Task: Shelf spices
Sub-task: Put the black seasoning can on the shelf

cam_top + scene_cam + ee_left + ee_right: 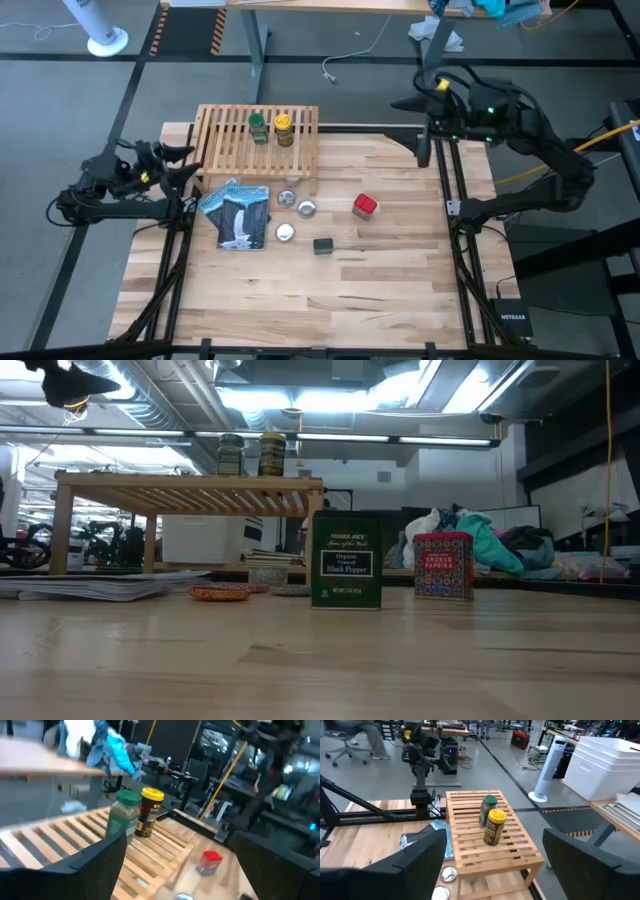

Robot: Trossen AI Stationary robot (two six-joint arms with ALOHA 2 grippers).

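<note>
Low light-wood slatted shelf [258,148] sits at far-left part of the butcher-block bench [380,270]. On its top, near the middle, green-capped spice jar [258,127] and yellow-capped spice jar [284,128] stand upright, just beside each other; touching or not, cannot tell. Jar labels unreadable in high view. In low view only the jars' upper parts show above the shelf edge, and the shelf's left end is in view.

Red boxy spice tin [364,206] on bare bench right of shelf, well apart from it; black boxy tin [323,245] nearer the front, alone. Low view: black tin upright, label reads black pepper; red tin upright behind and right, label hard to read.

Flat blue-and-white packet [237,213] lies in front of shelf, its far edge at the shelf's front. Three small silvery round tins [296,206] between packet and red tin; contents hard to make out.

Left end effector [178,163] off bench's left edge beside the shelf, fingers spread, nothing between them, raised well above the bench top. Right end effector [412,103] hangs over bench's far edge, right of centre, fingers spread, empty, arm elbowed out right. Both well apart from all spices.
</note>
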